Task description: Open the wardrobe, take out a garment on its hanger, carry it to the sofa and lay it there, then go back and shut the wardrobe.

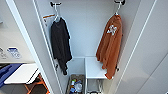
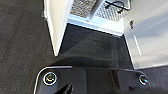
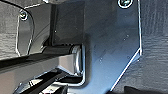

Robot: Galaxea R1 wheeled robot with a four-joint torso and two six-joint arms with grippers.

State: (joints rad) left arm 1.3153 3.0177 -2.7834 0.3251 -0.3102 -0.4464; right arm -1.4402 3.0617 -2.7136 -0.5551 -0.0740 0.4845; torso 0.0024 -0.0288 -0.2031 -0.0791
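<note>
Dark carpet (image 2: 22, 37) lies closest under the left wrist camera, with the foot of an open white door (image 2: 56, 25) standing on it. Ahead, the wardrobe (image 1: 85, 27) is seen opened wide in the head view, so the opening step is judged done and taking out the garment is in hand. The orange shirt (image 1: 110, 42) is hung at the right of the interior on its pale hanger (image 1: 117, 10), hooked at the top; a black shirt (image 1: 60, 42) is hung at the left, well apart. A white shelf (image 1: 93, 67) and a basket (image 1: 75, 85) are seen below. Whether either gripper is open cannot be told. A reach up to the hook is judged to be called for.
</note>
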